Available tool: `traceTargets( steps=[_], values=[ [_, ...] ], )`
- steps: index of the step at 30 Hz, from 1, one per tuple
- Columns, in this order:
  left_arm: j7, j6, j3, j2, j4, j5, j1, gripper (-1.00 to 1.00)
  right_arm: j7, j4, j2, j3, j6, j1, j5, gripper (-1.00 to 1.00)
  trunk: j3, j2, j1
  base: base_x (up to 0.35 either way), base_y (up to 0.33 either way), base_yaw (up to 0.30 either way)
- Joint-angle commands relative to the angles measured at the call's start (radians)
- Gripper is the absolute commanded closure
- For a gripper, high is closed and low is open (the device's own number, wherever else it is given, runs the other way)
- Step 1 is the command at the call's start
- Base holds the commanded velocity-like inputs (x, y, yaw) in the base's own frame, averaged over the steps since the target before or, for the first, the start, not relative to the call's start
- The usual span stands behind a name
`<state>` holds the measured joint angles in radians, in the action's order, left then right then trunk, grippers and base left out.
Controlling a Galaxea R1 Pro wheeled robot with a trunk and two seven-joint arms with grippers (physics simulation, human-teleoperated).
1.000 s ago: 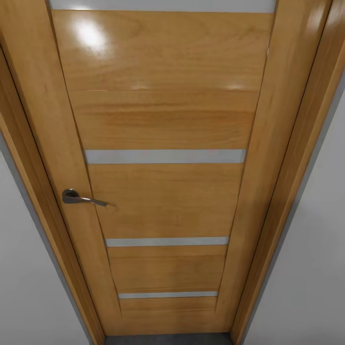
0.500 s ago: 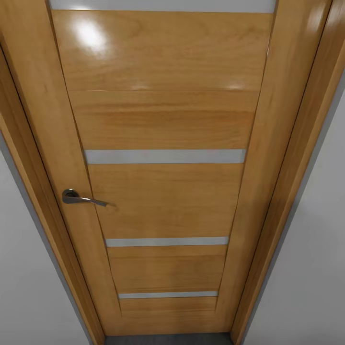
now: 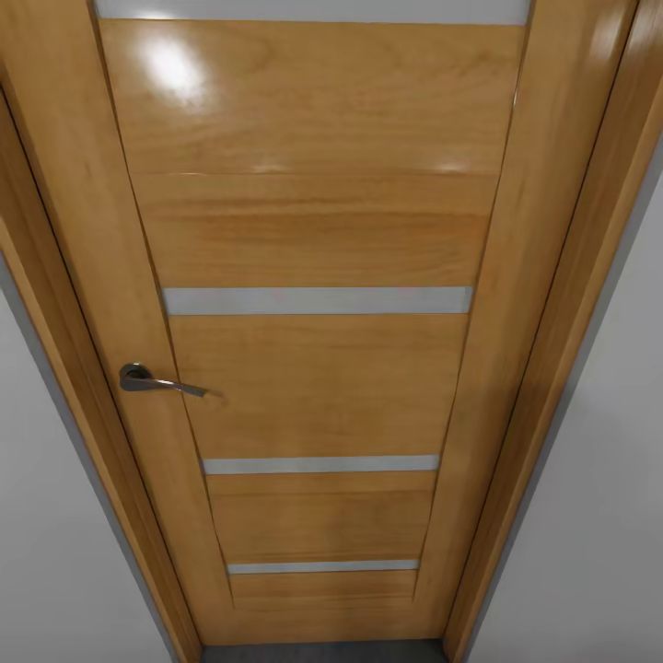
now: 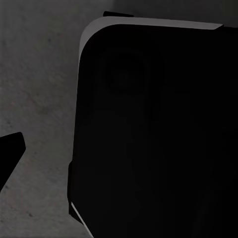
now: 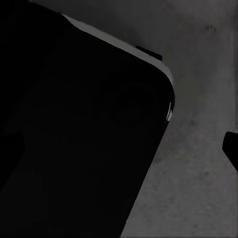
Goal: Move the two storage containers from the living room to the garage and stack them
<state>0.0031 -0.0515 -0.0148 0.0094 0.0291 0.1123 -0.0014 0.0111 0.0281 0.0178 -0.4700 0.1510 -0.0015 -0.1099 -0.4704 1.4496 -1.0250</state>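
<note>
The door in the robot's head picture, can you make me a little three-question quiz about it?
1. True or false: the wooden door is shut.
2. On which side of the head view is the metal handle: A left, B right, C middle?
3. Fill in: the strip of floor below the door is dark ____.

Key: 1 true, it fills its frame with no gap. 2 A. 3 grey; the wrist views show the same speckled dark grey floor beside a black robot part.

no text, label or number can be read on the wooden door (image 3: 313, 368).
</note>
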Motion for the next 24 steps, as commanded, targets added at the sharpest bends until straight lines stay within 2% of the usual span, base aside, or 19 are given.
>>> traceTargets(
  steps=[1,3,5,6,8,9,12,13,18,21,23,24],
  values=[
    [0.001,-0.002,-0.001,0.0,0.0,0.008,0.0,-1.0,0.005,0.027,0.011,-0.009,0.001,0.0,-0.011,-1.0,-0.001,0.0,0.0,0.0,0.0,0.0],
    [0.001,-0.002,-0.001,0.0,0.001,0.008,0.0,-1.0,0.015,0.088,0.048,-0.009,-0.004,0.0,-0.013,-1.0,-0.001,0.0,0.0,0.0,0.0,0.0],
    [0.0,-0.002,-0.001,0.0,0.001,0.007,0.0,-1.0,0.066,0.155,0.111,-0.007,-0.007,0.0,-0.015,-1.0,-0.001,0.0,0.0,0.0,0.0,0.0],
    [0.0,-0.002,-0.001,0.0,0.0,0.007,0.0,-1.0,0.079,0.166,0.121,-0.007,-0.007,0.0,-0.016,-1.0,-0.001,0.0,0.0,0.0,0.0,0.0],
    [0.0,-0.002,-0.001,0.0,0.0,0.007,0.0,-1.0,0.157,0.223,0.17,-0.007,-0.008,0.0,-0.017,-1.0,-0.001,0.0,0.0,0.0,0.0,0.0],
    [0.0,-0.002,-0.001,0.0,0.0,0.007,0.0,-1.0,0.172,0.234,0.181,-0.007,-0.008,0.0,-0.018,-1.0,-0.001,0.0,0.0,0.0,0.0,0.0],
    [0.0,-0.002,-0.001,-0.001,0.001,0.007,0.0,-1.0,0.223,0.304,0.242,-0.006,-0.009,0.0,-0.022,-1.0,-0.001,0.0,0.0,0.0,0.0,0.0],
    [0.0,-0.002,-0.001,-0.001,0.001,0.007,0.0,-1.0,0.23,0.33,0.256,-0.006,-0.01,0.0,-0.027,-1.0,-0.001,0.0,0.0,0.0,0.0,0.0],
    [0.0,-0.002,-0.001,-0.002,0.001,0.006,0.0,-1.0,0.245,0.42,0.292,-0.006,-0.012,0.0,-0.057,-1.0,-0.001,0.0,0.0,0.0,0.0,0.0],
    [0.0,-0.002,-0.001,-0.002,0.001,0.006,0.0,-1.0,0.252,0.488,0.33,-0.006,-0.016,0.001,-0.065,-1.0,-0.001,0.0,0.0,0.0,0.0,0.0],
    [0.0,-0.002,-0.001,-0.002,0.001,0.006,0.0,-1.0,0.271,0.585,0.361,-0.004,-0.045,0.0,-0.069,-1.0,-0.001,0.0,0.0,0.0,0.0,0.0],
    [0.0,-0.002,-0.001,-0.002,0.001,0.006,0.0,-1.0,0.282,0.663,0.378,-0.003,-0.091,-0.001,-0.07,-1.0,-0.001,0.0,0.0,0.0,0.0,0.0]
  ],
)
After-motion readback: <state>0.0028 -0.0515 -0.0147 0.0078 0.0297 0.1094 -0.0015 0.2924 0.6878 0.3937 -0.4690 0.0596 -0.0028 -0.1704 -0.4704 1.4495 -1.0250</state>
